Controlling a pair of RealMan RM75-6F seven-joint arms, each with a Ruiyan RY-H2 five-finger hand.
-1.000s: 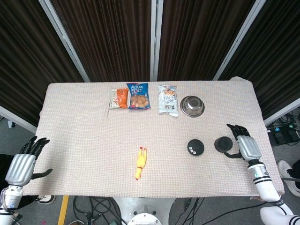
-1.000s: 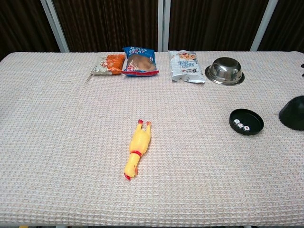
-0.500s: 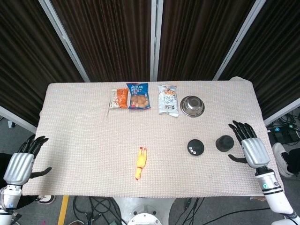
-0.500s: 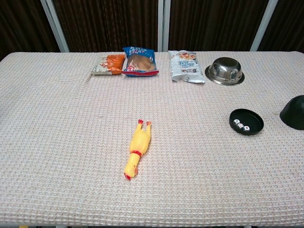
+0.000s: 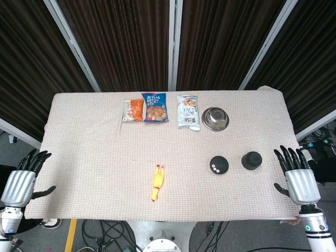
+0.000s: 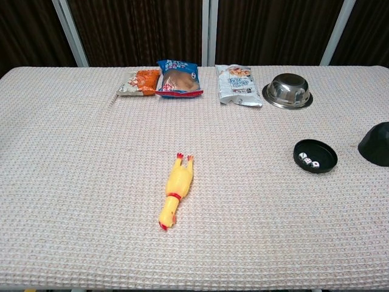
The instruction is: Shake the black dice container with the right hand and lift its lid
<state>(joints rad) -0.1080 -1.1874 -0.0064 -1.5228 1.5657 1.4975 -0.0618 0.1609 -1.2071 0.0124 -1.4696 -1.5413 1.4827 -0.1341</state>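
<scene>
My right robot hand (image 5: 300, 178) hangs empty, fingers spread, off the desk (image 5: 94, 152) edge. The black lid (image 5: 252, 160) sits beside the open dice tray (image 5: 219, 165); it looks light, rigid and slick, so I'd grip its domed top.

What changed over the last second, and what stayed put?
The right hand moved away from the black lid and drew back toward the table's right edge, fingers spread. The lid shifted slightly and now stands alone beside the dice tray. The left hand, rubber chicken, snack packs and bowl stayed put.
</scene>
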